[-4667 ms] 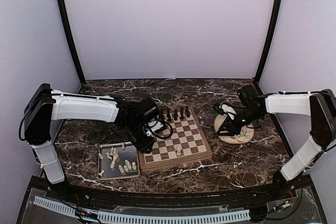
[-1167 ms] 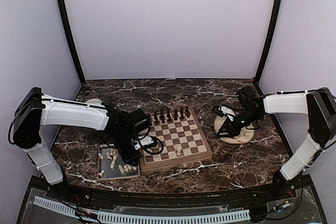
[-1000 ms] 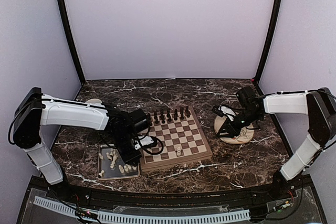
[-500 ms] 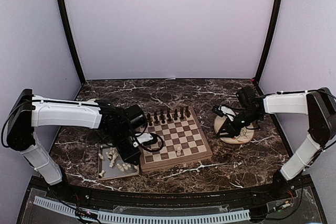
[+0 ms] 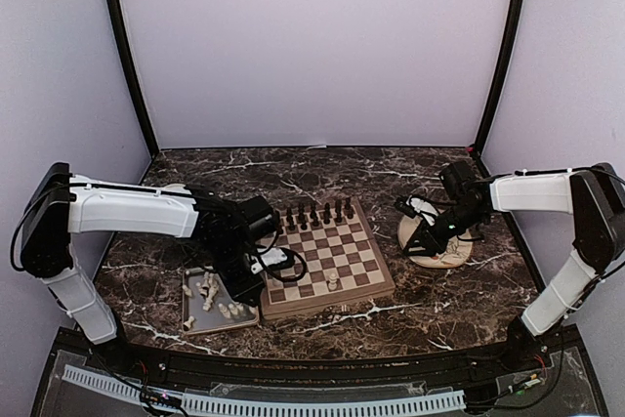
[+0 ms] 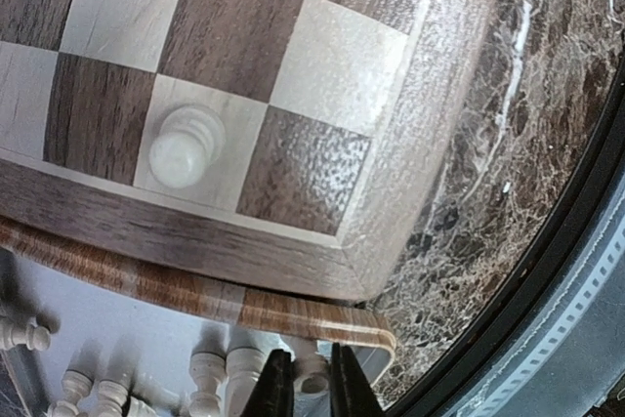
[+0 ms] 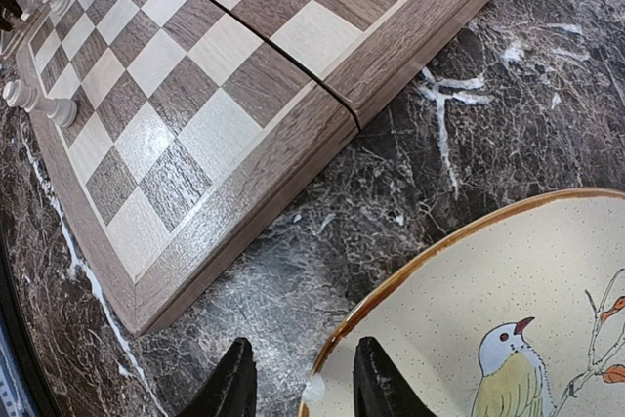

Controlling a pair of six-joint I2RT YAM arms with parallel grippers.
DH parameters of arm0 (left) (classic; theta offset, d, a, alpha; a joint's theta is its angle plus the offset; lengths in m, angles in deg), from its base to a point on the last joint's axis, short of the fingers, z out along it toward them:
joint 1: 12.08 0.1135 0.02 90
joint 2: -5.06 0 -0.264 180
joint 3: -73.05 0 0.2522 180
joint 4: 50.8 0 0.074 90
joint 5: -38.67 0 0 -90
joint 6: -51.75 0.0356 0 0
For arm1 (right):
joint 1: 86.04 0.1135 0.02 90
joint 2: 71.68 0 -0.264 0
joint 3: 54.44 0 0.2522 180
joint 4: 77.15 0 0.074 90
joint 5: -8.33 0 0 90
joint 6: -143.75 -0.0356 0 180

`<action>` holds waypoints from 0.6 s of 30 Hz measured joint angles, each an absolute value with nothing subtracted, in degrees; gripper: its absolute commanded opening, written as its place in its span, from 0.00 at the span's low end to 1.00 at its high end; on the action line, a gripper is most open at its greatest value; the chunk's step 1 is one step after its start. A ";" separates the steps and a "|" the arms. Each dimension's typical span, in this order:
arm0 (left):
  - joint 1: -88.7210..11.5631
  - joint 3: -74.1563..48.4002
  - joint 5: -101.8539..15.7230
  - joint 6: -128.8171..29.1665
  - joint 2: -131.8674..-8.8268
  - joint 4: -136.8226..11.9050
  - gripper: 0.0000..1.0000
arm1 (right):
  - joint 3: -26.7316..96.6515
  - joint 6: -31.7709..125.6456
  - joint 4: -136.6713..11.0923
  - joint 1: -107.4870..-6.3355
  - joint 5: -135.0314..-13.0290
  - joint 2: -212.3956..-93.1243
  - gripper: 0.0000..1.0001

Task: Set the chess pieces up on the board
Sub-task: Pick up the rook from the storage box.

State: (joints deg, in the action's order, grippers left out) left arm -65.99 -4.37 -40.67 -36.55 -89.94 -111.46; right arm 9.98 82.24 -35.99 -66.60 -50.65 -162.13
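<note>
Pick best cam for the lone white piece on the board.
Left wrist: the white piece stands sharp, seen from above on a light edge square. Top external shows a speck; right wrist catches it small at its left edge.

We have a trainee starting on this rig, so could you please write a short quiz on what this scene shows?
1. True or false: the dark brown chess pieces stand along the far edge of the square wooden chessboard.
2. Most cream-white chess pieces lie: A in the grey metal tray, B on the chessboard, C on the marble tabletop.
3. Which gripper hangs over the round cream plate with a painted bird?
Key: 1 true; 2 A; 3 the right gripper.
</note>
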 measured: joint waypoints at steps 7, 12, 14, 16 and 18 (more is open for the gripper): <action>-66.43 -9.37 -43.36 -36.55 -95.14 -114.60 0.00 | 9.98 82.26 -35.94 -66.60 -50.67 -162.13 0.35; -67.98 -14.44 -45.70 -36.49 -98.99 -119.15 0.00 | 10.09 82.29 -35.90 -66.60 -50.69 -163.64 0.35; -68.74 -16.17 -46.84 -36.42 -100.35 -120.94 0.00 | 10.09 82.31 -35.81 -66.60 -50.69 -164.06 0.35; -69.38 -17.55 -48.02 -36.31 -101.64 -122.39 0.00 | 10.09 82.35 -35.68 -66.60 -50.69 -164.08 0.35; -70.34 -18.31 -48.87 -36.31 -102.42 -123.43 0.00 | 10.09 82.42 -35.59 -66.60 -50.69 -164.08 0.35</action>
State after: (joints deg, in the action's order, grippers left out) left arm -70.34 -18.31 -48.87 -36.31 -102.42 -123.43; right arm 10.09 82.42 -35.59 -66.60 -50.69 -164.08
